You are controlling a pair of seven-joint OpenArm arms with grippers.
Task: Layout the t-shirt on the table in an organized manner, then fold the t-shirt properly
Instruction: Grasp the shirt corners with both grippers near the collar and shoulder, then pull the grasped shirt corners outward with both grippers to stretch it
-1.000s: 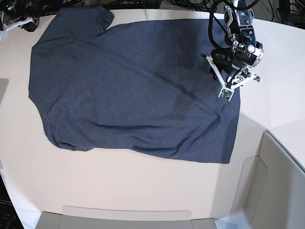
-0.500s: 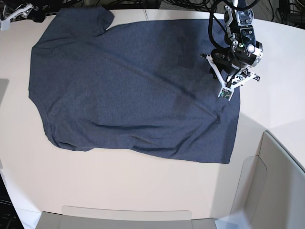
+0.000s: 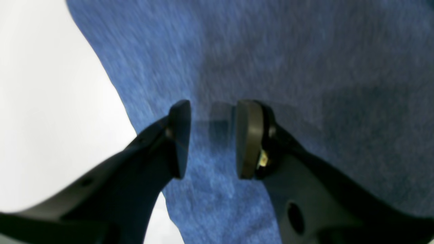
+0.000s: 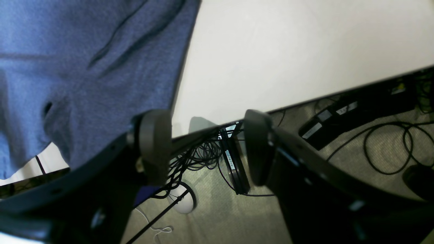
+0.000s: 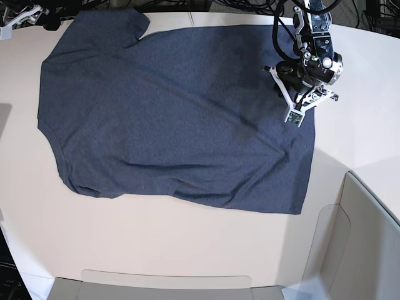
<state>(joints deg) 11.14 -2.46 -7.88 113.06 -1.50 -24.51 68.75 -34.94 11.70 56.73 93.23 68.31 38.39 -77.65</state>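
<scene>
**Risking a bunched edge on the next grab**

Hovering over the shirt (image 5: 175,119), left jaws (image 3: 212,139) sit partly open with nothing between the pads, only flat cloth below. The shirt's edge runs just outboard of one pad, bare counter (image 3: 51,101) beyond it.

Right jaws (image 4: 203,149) gape wide, empty, out past the counter's rim over floor cables (image 4: 383,149). A sleeve lies just beside one pad, not gripped. In the base view only their tip (image 5: 25,15) shows, at the shirt's far corner.

Shirt lies spread on the counter, mostly flat, with diagonal wrinkles and a wavy near hem.

Risks, as I judge them:
- Left closing here may pinch mid-panel cloth, not the edge, dragging a ridge into the layout.
- Descending too far could jam the pads on the counter.
- Right swinging back in could snag the sleeve and rumple that corner.
- Folding over the existing wrinkles bakes them in.
</scene>
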